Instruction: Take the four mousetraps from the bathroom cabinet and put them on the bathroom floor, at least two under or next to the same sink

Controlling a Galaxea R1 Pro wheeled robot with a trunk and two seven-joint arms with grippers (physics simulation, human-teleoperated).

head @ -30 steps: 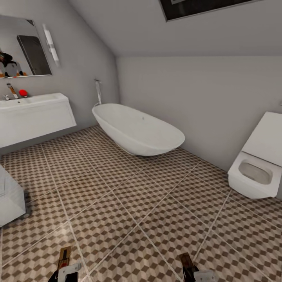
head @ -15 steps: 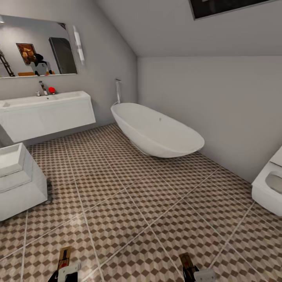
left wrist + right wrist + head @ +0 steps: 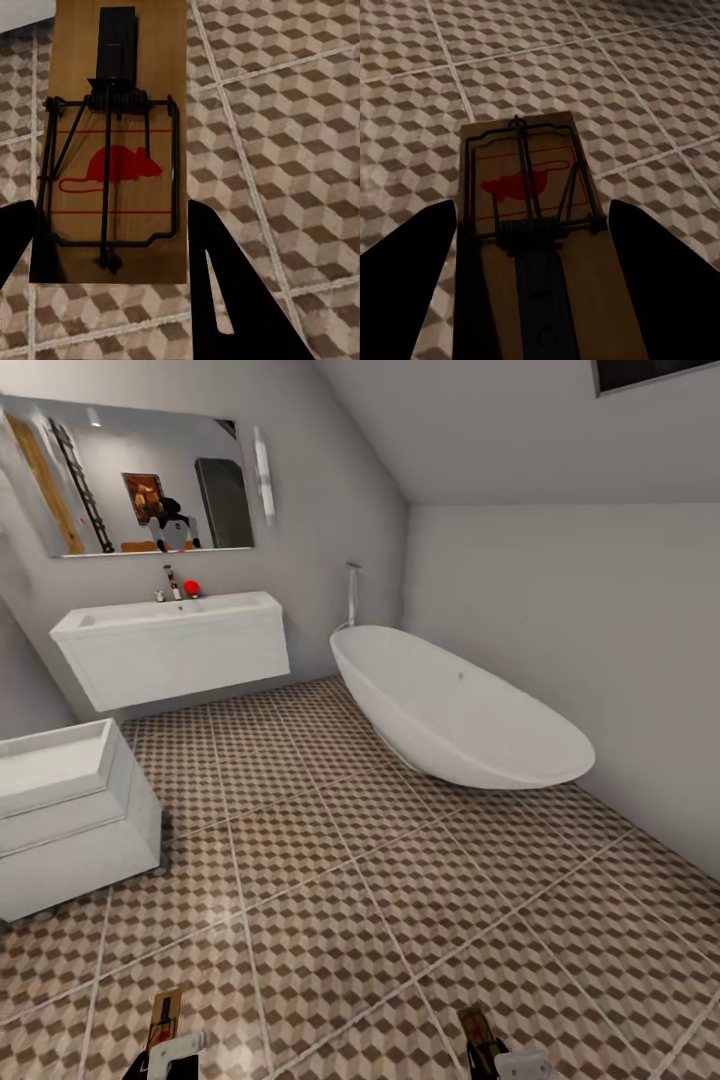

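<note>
Each of my grippers carries one mousetrap above the bathroom floor (image 3: 330, 880) of cube-patterned tiles. My left gripper (image 3: 166, 1052) is shut on a brown wooden mousetrap (image 3: 165, 1015) with a red mouse print (image 3: 112, 142), its edges pinched between the dark fingers (image 3: 225, 300). My right gripper (image 3: 508, 1065) is shut on a second mousetrap (image 3: 477, 1028), which also lies flat between its fingers (image 3: 529, 217). The bathroom sink (image 3: 165, 615) with a chrome tap tops a white vanity unit at the back left. The cabinet is out of view.
A white curved bathtub (image 3: 460, 710) stands along the right wall. A low white box-shaped unit (image 3: 65, 815) sits at the left, near the vanity. A mirror (image 3: 130, 480) hangs above the sink. Open tiled floor lies between me and the sink.
The camera has turned left: the sink, mirror and bathtub slid rightward in the picture and the toilet left it. Both grippers still hold their mousetraps as before.
</note>
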